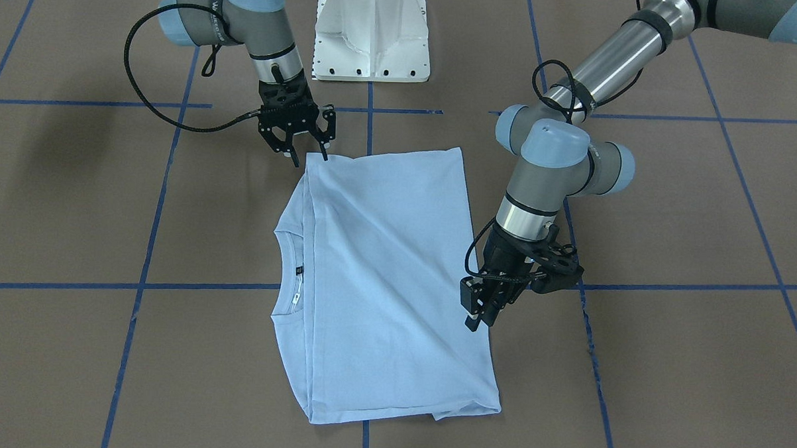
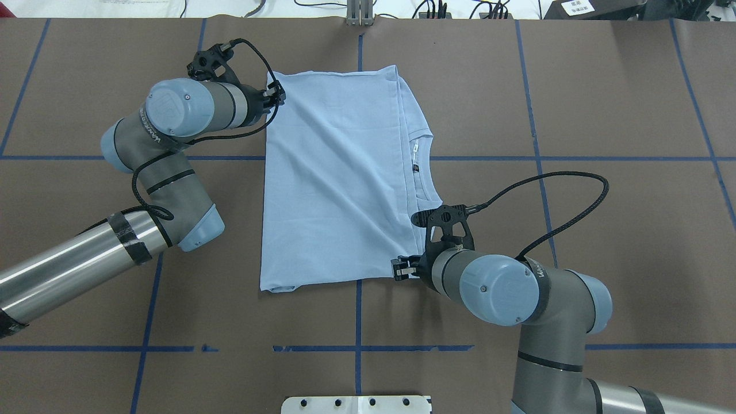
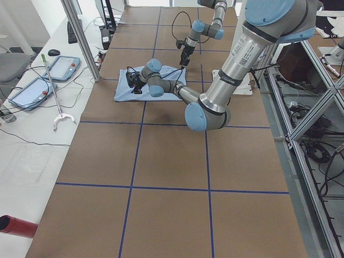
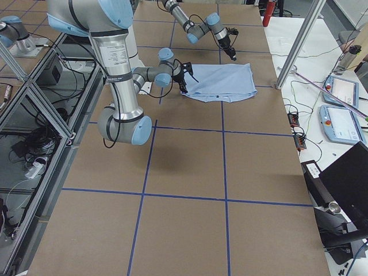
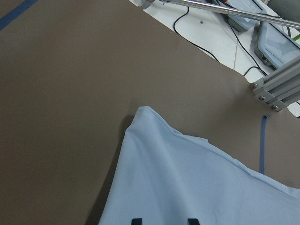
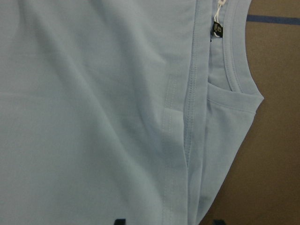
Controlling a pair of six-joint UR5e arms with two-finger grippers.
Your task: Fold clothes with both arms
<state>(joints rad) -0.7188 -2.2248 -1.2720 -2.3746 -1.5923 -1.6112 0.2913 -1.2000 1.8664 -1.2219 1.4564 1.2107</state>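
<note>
The light blue T-shirt (image 1: 383,276) lies folded in half on the brown table, its collar and dark neck label (image 1: 298,271) at one side edge. It also shows in the overhead view (image 2: 333,172). My right gripper (image 1: 310,156) is open at the shirt's corner nearest the robot, on the collar side, one fingertip touching the cloth; in its wrist view (image 6: 168,222) the tips stand wide apart, one over the fabric, the other over the bare table. My left gripper (image 1: 480,316) is open, low at the opposite long edge near the far corner (image 2: 275,95). Its tips (image 5: 163,221) stand apart over the cloth.
The white pedestal base (image 1: 372,37) stands behind the shirt. Blue tape lines (image 2: 358,322) cross the table. Beyond the table's far edge are metal posts (image 3: 80,37), cables and teach pendants (image 3: 64,67). A red cylinder (image 3: 16,226) lies at one table end.
</note>
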